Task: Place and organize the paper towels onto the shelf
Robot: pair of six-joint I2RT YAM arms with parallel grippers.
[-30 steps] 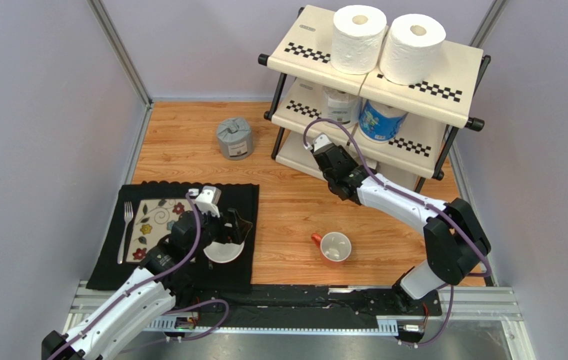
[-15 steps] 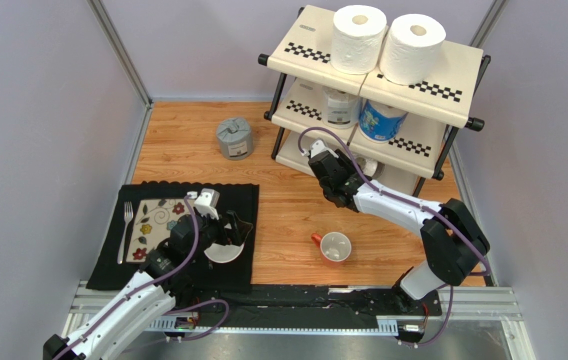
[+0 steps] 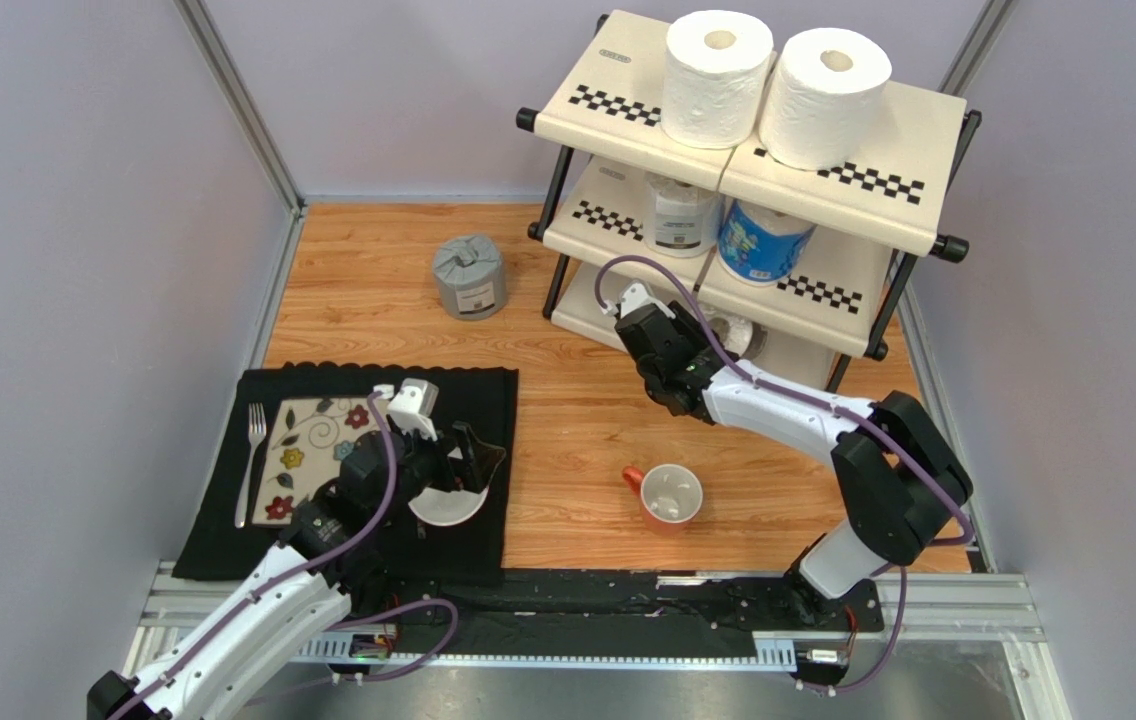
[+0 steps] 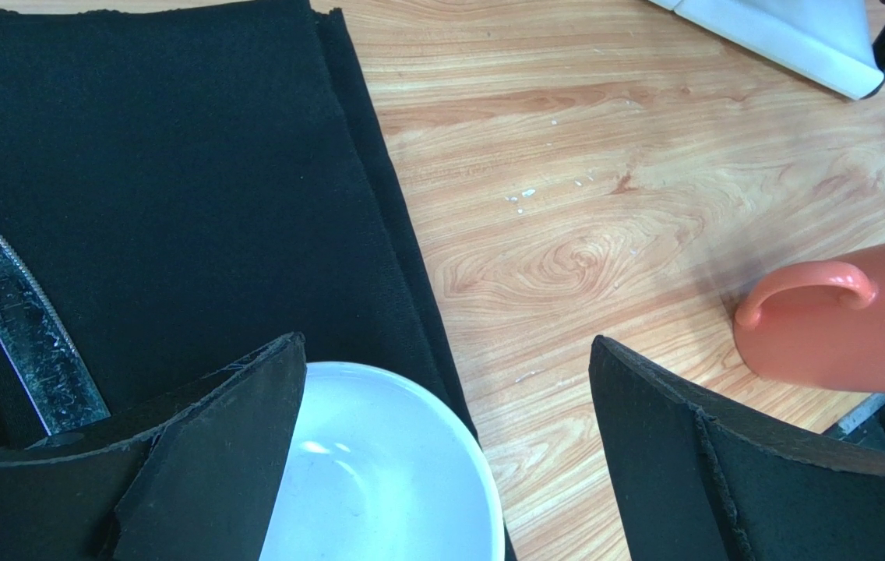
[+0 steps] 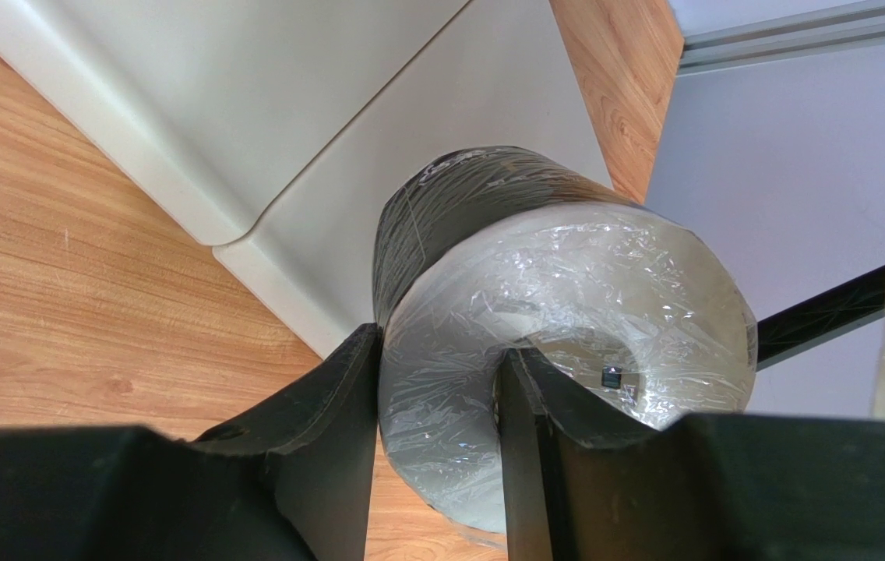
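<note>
Shelf point(image 3: 589, 78) loading is judged well advanced: four of six rolls are seen stowed. On the top tier the left white roll point(image 3: 717, 75) and right white roll point(image 3: 825, 98) are stood close together. On the middle tier the clear roll point(image 3: 679, 215) and blue roll point(image 3: 762, 240) are set side by side. A black roll point(image 5: 471, 193) is clamped by the right gripper point(image 5: 441, 351) at the edge of the bottom tier, one finger pushed into the core and the other pressed on the outer wall. The grey roll point(image 3: 469, 276) stands on the table point(image 3: 589, 435), apart from the shelf, and is yet to be fetched. The left gripper point(image 4: 447, 351) is held spread and empty above a bowl point(image 4: 412, 444). From above, the black roll is mostly hidden under the middle tier, so it cannot be told whether it rests on the panel; it is probably just clear of it.
</note>
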